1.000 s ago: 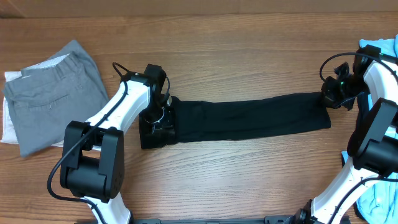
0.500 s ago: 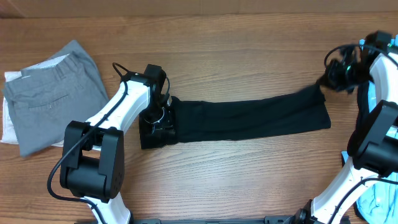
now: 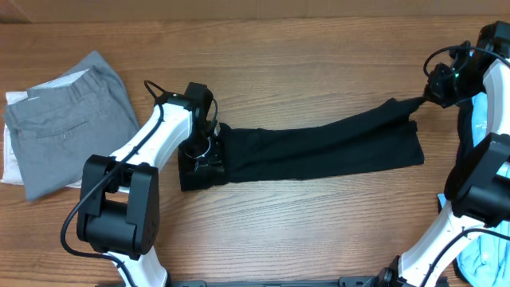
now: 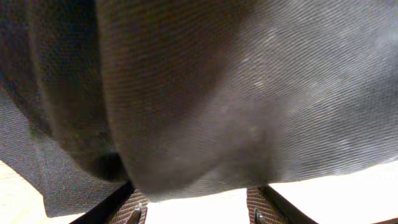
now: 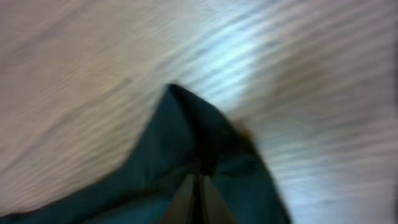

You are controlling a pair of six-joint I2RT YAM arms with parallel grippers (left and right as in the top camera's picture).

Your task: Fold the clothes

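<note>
The clothes (image 3: 319, 151), a black garment, lie as a long folded strip across the middle of the table. My left gripper (image 3: 199, 153) rests on the strip's left end. In the left wrist view its fingers (image 4: 134, 210) stand apart, and black fabric (image 4: 236, 93) bulges over their tips. My right gripper (image 3: 427, 96) is shut on the strip's far right corner and holds it above the table, so the cloth rises to a point there. The right wrist view shows the closed gripper (image 5: 198, 186) pinching dark fabric (image 5: 186, 137) above blurred wood.
Folded grey trousers (image 3: 68, 123) lie at the far left on a white cloth (image 3: 11, 155). A light-blue garment (image 3: 478, 127) sits at the right edge behind my right arm, with more of it at the bottom right (image 3: 488, 257).
My right gripper has risen and moved back and to the right with the corner, drawing that end of the strip taut. The left arm has stayed still.
</note>
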